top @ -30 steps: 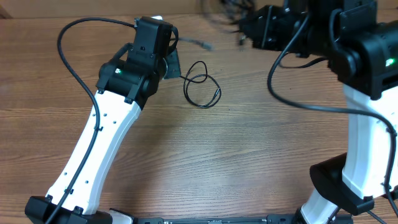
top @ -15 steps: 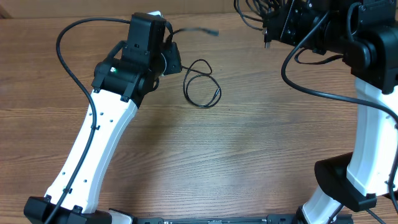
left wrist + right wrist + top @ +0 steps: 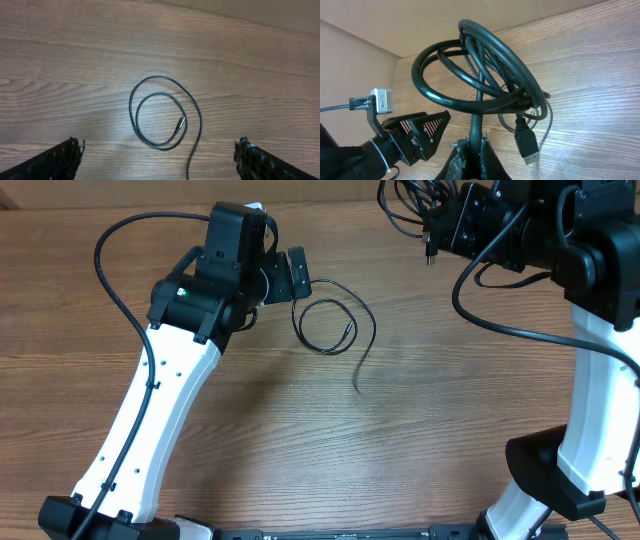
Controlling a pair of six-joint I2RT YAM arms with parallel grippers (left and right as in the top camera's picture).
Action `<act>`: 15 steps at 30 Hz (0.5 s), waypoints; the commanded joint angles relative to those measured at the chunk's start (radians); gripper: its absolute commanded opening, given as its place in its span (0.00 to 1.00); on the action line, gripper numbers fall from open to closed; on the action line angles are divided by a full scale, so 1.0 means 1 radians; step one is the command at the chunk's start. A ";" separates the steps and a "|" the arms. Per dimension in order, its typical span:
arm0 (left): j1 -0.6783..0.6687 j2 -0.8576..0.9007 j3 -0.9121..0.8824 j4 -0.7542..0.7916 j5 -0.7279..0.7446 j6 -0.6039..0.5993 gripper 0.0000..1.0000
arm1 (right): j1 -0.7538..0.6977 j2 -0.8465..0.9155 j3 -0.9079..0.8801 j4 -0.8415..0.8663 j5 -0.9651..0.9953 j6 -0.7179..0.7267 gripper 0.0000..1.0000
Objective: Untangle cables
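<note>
The brown wood-grain table (image 3: 300, 450) carried both white-and-black robot arms. The left arm (image 3: 165, 400) reached toward 11 o'clock and the right arm (image 3: 590, 380) toward 1 o'clock.

The right gripper (image 3: 471, 157) was clamped on a bundle of looped black cables (image 3: 465, 104), held off the table at 1 o'clock. A blue-tipped USB plug (image 3: 526, 145) hung from it.

The left gripper (image 3: 159, 162) had just changed. A second earlier it was closed at a cable end; now its fingers stood spread wide and held nothing.

The thin black coiled cable (image 3: 131, 109) had dropped flat on the wood at about 12 o'clock of the table's middle, just beside that gripper. It lay in two loose loops, and its free tail, raised half a second before, now ran out toward 5 o'clock.

This cable lay well apart from the bundle, so it looked freed and set down. By my judgement, the rest of the work sat in the right gripper's knot, whose cable count I could not tell.
</note>
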 commanded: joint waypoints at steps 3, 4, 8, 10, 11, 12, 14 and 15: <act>0.001 0.011 0.000 -0.033 0.029 0.014 1.00 | 0.002 -0.004 0.010 -0.007 -0.004 0.004 0.04; 0.001 0.010 0.000 -0.039 0.047 0.024 1.00 | 0.002 -0.004 0.005 -0.007 -0.005 0.004 0.04; 0.001 -0.005 0.001 -0.044 0.172 0.086 1.00 | 0.002 -0.002 -0.014 -0.014 -0.010 0.004 0.04; 0.002 -0.024 0.002 -0.042 0.210 0.087 1.00 | 0.002 -0.002 -0.023 -0.014 -0.040 -0.001 0.04; 0.002 -0.034 0.004 -0.042 0.221 0.087 1.00 | 0.002 -0.001 -0.028 -0.012 -0.067 -0.010 0.04; 0.002 -0.048 0.007 -0.042 0.231 0.087 1.00 | 0.003 -0.001 -0.032 -0.011 -0.090 -0.015 0.04; 0.002 -0.080 0.011 -0.039 0.254 0.087 1.00 | 0.008 0.001 -0.043 -0.011 -0.125 -0.024 0.04; 0.002 -0.104 0.012 -0.035 0.272 0.088 1.00 | 0.013 0.001 -0.050 -0.010 -0.140 -0.035 0.04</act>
